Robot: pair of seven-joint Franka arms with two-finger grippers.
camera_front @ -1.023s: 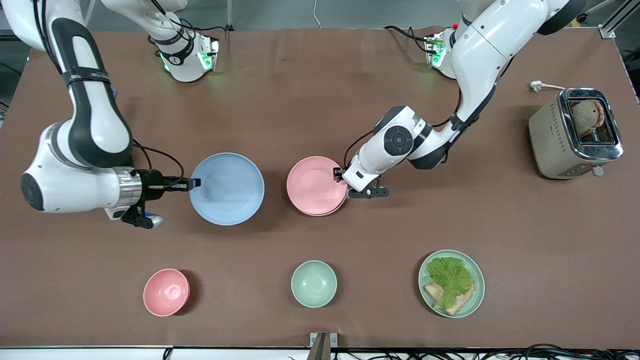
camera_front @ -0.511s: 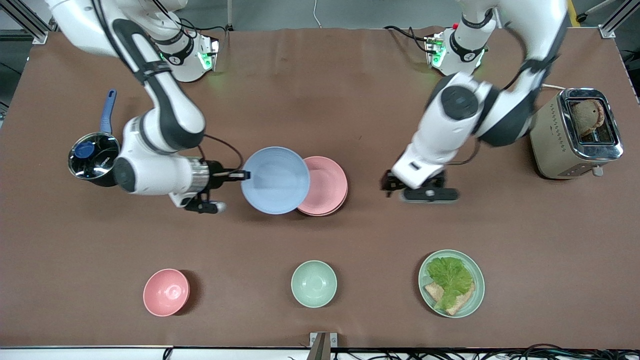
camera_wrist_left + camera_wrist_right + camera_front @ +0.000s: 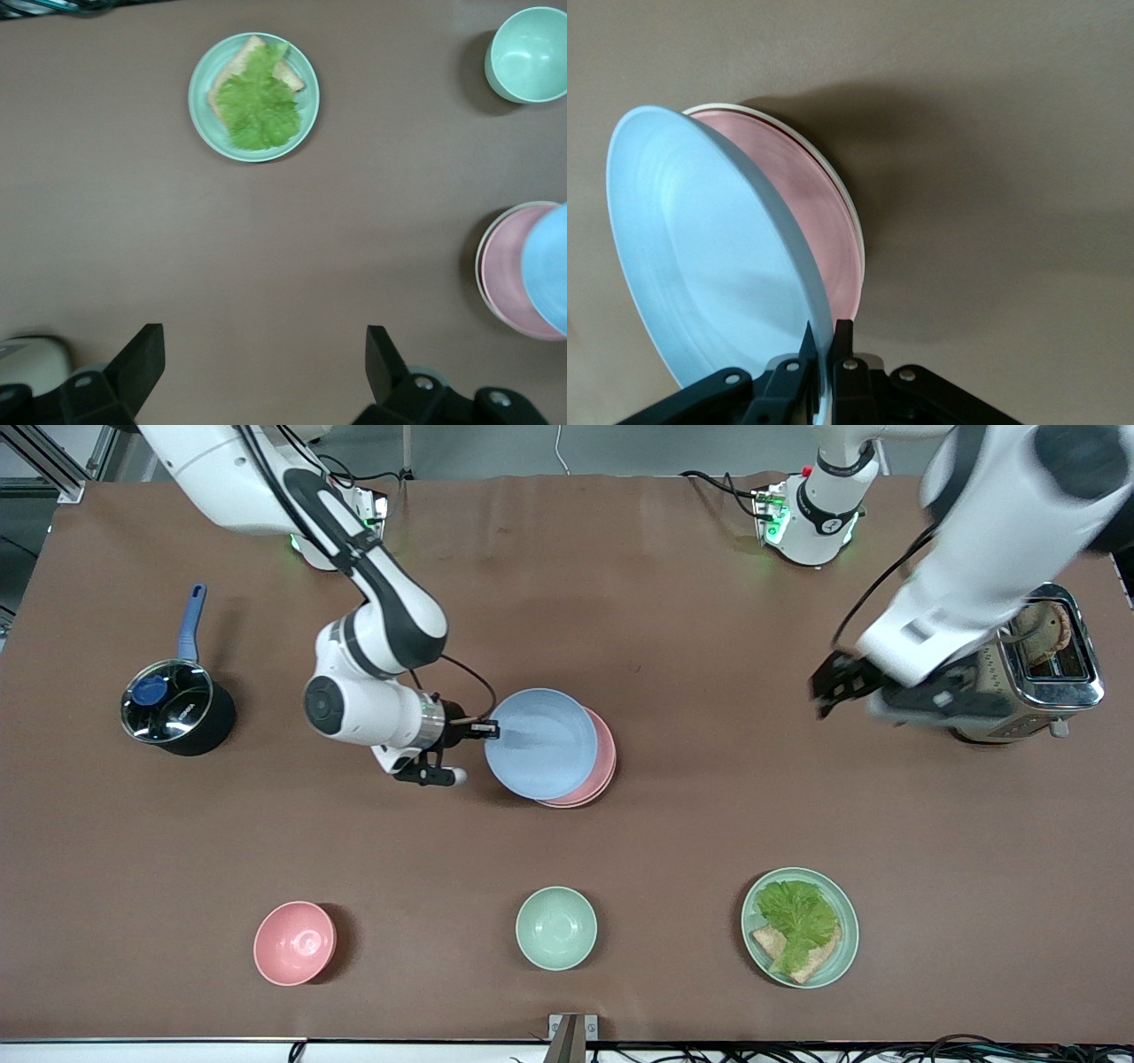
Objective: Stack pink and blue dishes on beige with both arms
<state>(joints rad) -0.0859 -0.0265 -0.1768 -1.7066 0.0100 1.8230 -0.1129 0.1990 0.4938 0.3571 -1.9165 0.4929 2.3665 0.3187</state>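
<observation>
My right gripper (image 3: 490,731) is shut on the rim of the pale blue plate (image 3: 542,742), and holds it tilted over the pink plate (image 3: 606,760), covering most of it. In the right wrist view the fingers (image 3: 843,329) pinch the blue plate's (image 3: 709,257) edge. The pink plate (image 3: 828,226) lies on the beige plate (image 3: 852,221), of which only a thin cream rim shows. My left gripper (image 3: 833,682) hangs open and empty in the air beside the toaster, and its wrist view (image 3: 263,363) shows bare table between the fingers.
A dark pot (image 3: 168,710) with a blue handle stands toward the right arm's end. The toaster (image 3: 1019,664) is at the left arm's end. Nearer the front camera are a pink bowl (image 3: 295,943), a mint bowl (image 3: 555,927) and a mint plate with lettuce (image 3: 800,927).
My right arm has carried the blue plate toward the left arm's end, over the pink plate. My left gripper has left the pink plate and risen toward the toaster.
</observation>
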